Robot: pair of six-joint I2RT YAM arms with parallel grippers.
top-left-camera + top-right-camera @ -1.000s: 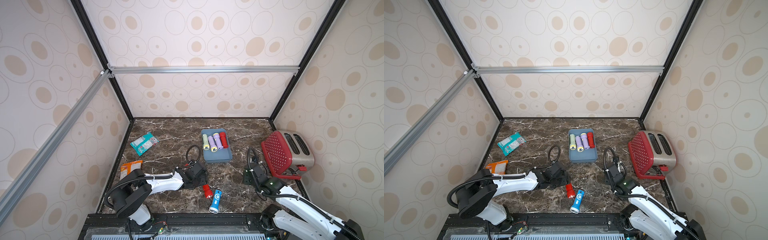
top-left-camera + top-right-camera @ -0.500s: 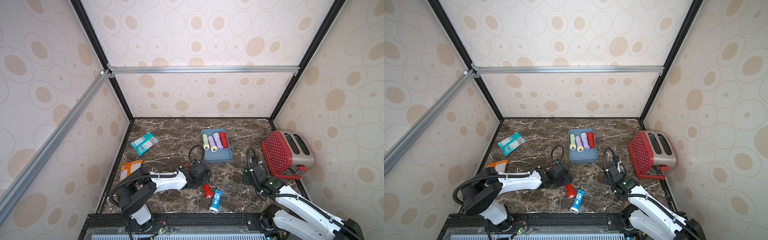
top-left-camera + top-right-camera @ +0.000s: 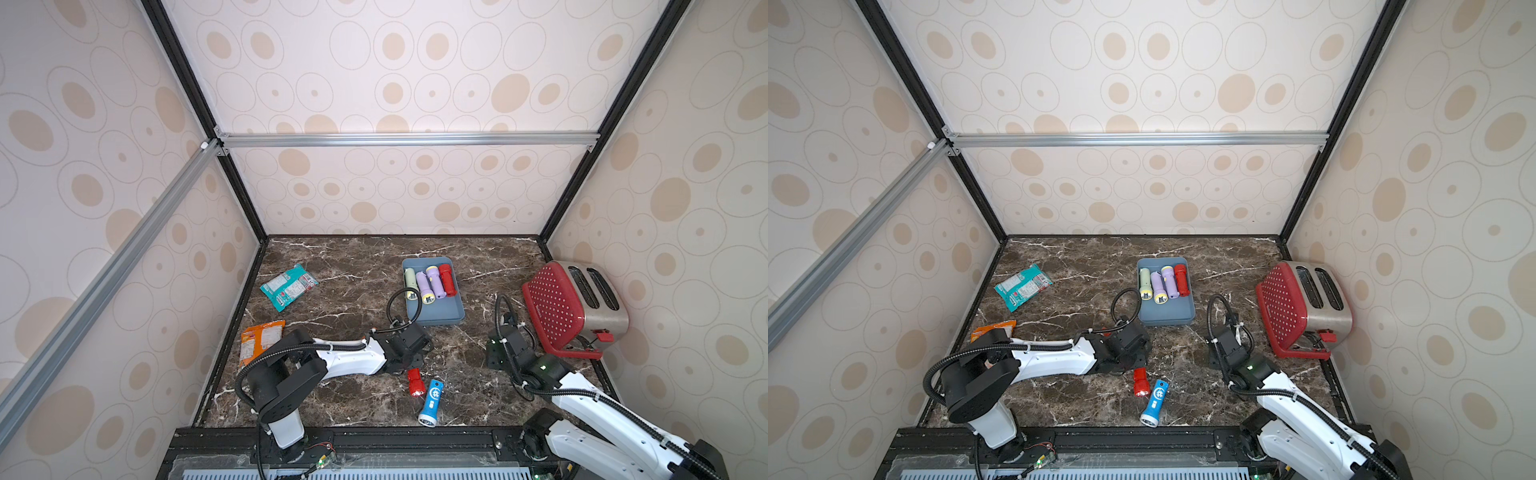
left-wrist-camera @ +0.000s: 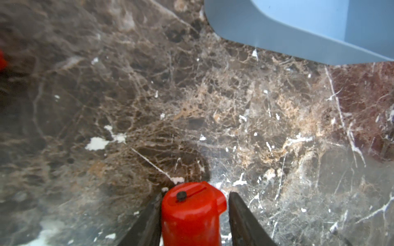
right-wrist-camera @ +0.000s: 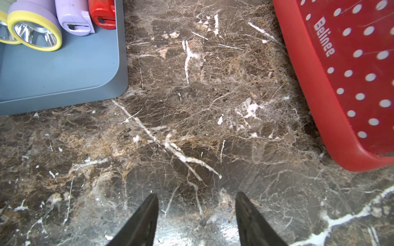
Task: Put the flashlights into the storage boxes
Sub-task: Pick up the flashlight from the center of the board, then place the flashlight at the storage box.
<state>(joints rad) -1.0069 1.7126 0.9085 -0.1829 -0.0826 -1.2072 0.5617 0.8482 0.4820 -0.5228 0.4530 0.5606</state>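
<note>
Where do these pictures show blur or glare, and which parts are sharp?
Left wrist view: marble tabletop smeared and hazy towards the frame edges; red flashlight at the left end effector is sharper. Right wrist view: marble crisp, with white glare at the right end effector. Both top views: even light, sharp, soft shadows.

Over on the right sits a red toaster (image 3: pixel 575 307) with white dots, a steel body and two slots on top. The right wrist view shows "Belinee" printed on its red side (image 5: pixel 324 40). On the left, a teal snack packet (image 3: pixel 289 286) lies flat, and an orange packet (image 3: pixel 262 338) sits nearer the front, close to the left wall. Everything's on a brown marble tabletop (image 3: pixel 353 257), with beige oval wallpaper (image 3: pixel 395 62) and aluminium bars (image 3: pixel 407 139) around it.
</note>
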